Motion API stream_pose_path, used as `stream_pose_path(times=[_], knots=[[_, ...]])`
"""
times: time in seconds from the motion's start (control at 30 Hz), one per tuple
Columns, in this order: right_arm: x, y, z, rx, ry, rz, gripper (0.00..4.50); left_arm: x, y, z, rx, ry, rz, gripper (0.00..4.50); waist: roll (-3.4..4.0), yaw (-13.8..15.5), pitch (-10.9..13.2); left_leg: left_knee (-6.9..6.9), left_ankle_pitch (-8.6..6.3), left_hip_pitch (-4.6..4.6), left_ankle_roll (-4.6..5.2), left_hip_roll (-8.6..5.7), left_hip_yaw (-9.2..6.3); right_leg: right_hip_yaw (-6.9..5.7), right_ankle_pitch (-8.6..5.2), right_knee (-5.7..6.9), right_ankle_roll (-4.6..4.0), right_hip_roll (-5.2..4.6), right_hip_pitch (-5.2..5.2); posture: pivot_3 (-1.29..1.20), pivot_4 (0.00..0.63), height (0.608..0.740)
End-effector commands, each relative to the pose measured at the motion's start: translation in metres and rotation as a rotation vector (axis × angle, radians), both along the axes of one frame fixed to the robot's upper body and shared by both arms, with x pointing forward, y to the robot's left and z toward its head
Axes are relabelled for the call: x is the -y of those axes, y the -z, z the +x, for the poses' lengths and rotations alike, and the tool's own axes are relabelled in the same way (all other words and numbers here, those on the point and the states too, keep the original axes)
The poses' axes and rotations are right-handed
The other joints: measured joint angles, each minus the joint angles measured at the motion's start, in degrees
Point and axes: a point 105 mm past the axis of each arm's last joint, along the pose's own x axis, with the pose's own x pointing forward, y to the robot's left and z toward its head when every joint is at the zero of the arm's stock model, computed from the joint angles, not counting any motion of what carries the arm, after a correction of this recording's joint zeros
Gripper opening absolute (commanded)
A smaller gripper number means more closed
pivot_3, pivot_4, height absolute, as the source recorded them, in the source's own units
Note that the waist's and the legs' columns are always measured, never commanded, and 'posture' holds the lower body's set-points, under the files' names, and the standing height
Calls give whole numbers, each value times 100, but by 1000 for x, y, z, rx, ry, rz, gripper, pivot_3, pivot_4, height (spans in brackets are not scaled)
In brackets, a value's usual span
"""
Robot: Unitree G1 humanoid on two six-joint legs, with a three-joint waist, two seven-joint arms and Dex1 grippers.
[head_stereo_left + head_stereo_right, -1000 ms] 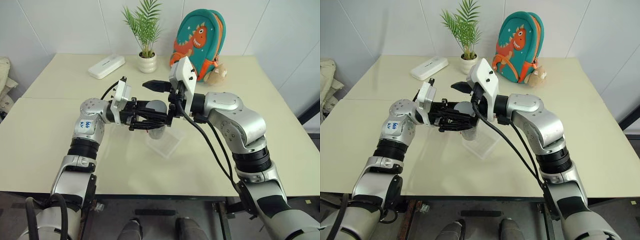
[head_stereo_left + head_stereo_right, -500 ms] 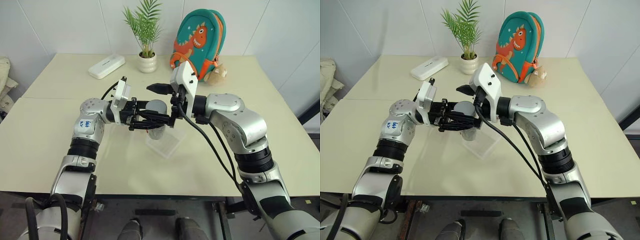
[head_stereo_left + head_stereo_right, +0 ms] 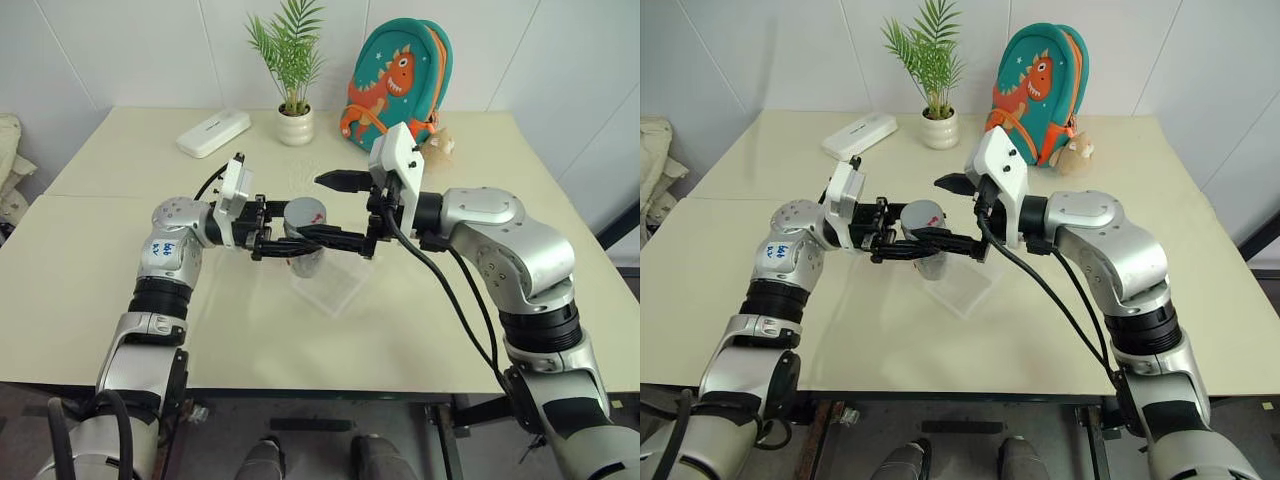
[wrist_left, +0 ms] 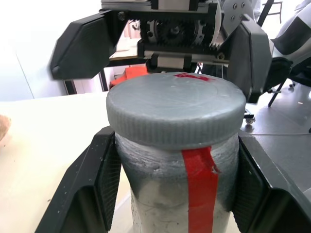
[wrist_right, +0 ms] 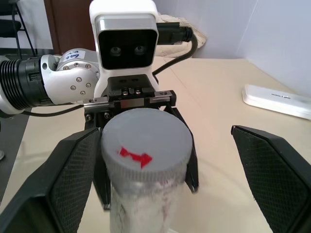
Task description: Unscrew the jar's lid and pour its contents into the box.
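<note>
Jar hangs above the clear box near the table's front half, clamped around its body by the left gripper, whose jaws are closed on the glass just under the lid. Holding it there makes sense: the body is kept from turning while the cap is worked, and anything that spills should drop into the tray below. The grey lid is on the jar, marked with red tape. The right gripper faces the jar from the other side with its jaws spread wide, one finger toward the table's back and one toward its front, touching nothing that I can see. Compared with a second ago, that right hand has drawn away to the robot's right, so the lid that was partly hidden behind its fingers now stands in plain sight; the left hand has kept its place. I judge this a regrip between turns of the cap. Farther back stand a white case, a potted plant and a dinosaur backpack.
</note>
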Motion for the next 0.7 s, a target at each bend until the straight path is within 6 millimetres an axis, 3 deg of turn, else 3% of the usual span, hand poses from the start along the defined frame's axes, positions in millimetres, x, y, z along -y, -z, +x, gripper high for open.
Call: stream_pose_path(times=[0.03, 0.23, 0.4, 0.7], knots=[[14, -14, -5, 41, 46, 31, 4486, -6, -10, -2, 51, -3, -16, 2558, 0, 8, 0, 1, 0, 0, 0, 0, 0, 0, 0, 0, 0, 0, 0, 0, 150, 740], [18, -30, -13, 45, 48, 103, 4486, -7, -9, -1, 52, -6, -16, 2558, 0, -10, 0, -2, 0, -1, 0, 1, 0, 1, 0, -1, 0, 0, -2, 0, 150, 740], [2, -41, -20, 25, -16, 200, 4486, 2, -11, -5, 62, 41, -21, 2558, 0, -9, 0, -1, 0, 0, 0, 1, 0, 1, 0, 1, 0, 0, -2, 0, 150, 740], [-32, -25, -30, -34, -174, 175, 4486, 13, -12, -13, 59, 134, -3, 2558, 0, -10, 0, 0, 0, -3, 0, 0, 0, 1, 0, 0, 0, 0, -3, 0, 150, 740]])
